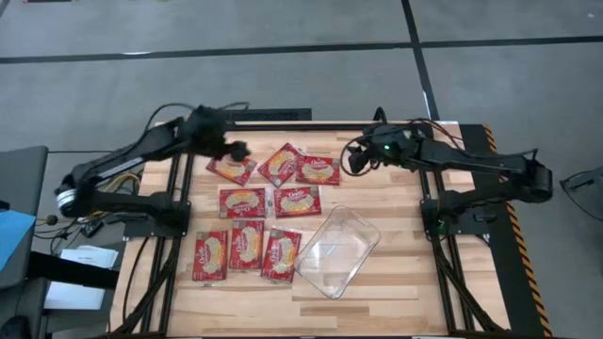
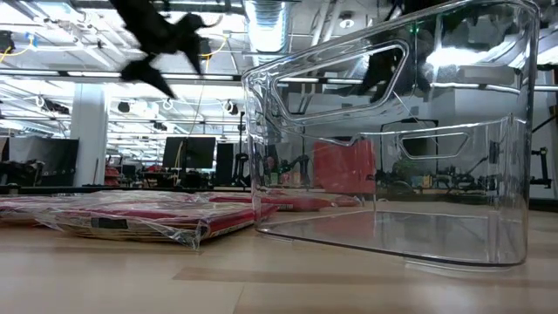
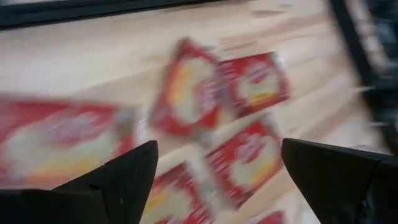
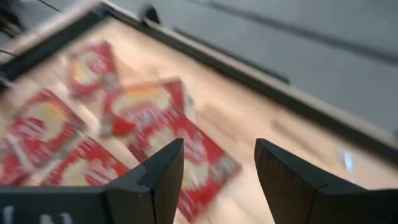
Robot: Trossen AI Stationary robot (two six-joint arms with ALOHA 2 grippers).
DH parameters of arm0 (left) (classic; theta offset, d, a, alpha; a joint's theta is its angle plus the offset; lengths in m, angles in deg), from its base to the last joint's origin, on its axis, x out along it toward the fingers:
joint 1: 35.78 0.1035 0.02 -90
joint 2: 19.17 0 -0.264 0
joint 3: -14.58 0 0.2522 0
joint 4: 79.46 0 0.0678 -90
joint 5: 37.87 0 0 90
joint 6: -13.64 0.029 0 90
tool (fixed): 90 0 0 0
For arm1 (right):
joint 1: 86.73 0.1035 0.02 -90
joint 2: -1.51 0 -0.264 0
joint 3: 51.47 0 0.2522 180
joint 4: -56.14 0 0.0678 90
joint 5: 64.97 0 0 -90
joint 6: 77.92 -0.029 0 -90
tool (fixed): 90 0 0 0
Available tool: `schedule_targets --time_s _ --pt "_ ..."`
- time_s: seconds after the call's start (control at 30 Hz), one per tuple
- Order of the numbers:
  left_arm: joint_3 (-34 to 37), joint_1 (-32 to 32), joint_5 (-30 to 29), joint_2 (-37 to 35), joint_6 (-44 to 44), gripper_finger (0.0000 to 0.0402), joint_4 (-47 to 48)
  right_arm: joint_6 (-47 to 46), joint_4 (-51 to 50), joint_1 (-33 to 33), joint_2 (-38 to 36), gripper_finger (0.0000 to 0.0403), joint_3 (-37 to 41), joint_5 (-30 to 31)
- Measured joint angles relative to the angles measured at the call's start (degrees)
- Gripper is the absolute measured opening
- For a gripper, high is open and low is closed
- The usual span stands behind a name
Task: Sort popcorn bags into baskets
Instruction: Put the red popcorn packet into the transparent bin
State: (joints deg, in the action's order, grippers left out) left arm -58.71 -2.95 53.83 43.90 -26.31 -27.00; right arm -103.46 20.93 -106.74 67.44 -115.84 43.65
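Several flat red popcorn bags (image 1: 247,245) with pale oval pictures lie flat on the wooden table, in three rows left of the middle. The clear plastic tub (image 1: 339,250) stands on the table to their right, near the front; it fills the low view (image 2: 392,131). My left gripper (image 1: 236,151) hovers open over the far-left bag (image 1: 231,169) and holds nothing (image 3: 217,149). My right gripper (image 1: 356,160) hovers open beside the far-right bag (image 1: 318,170), also holding nothing (image 4: 219,146).
Black frame rails (image 1: 273,115) run along the table's far edge and both sides. Bare wood lies right of the tub and along the near edge (image 1: 311,315). A yellow-black striped strip (image 1: 513,221) marks the right edge.
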Motion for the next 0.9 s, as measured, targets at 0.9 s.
schedule_targets --time_s 0.9 --pt "0.09 -6.16 13.06 44.96 -12.43 0.0332 -40.74 -18.22 7.68 -1.59 11.33 0.0193 12.36 -6.71"
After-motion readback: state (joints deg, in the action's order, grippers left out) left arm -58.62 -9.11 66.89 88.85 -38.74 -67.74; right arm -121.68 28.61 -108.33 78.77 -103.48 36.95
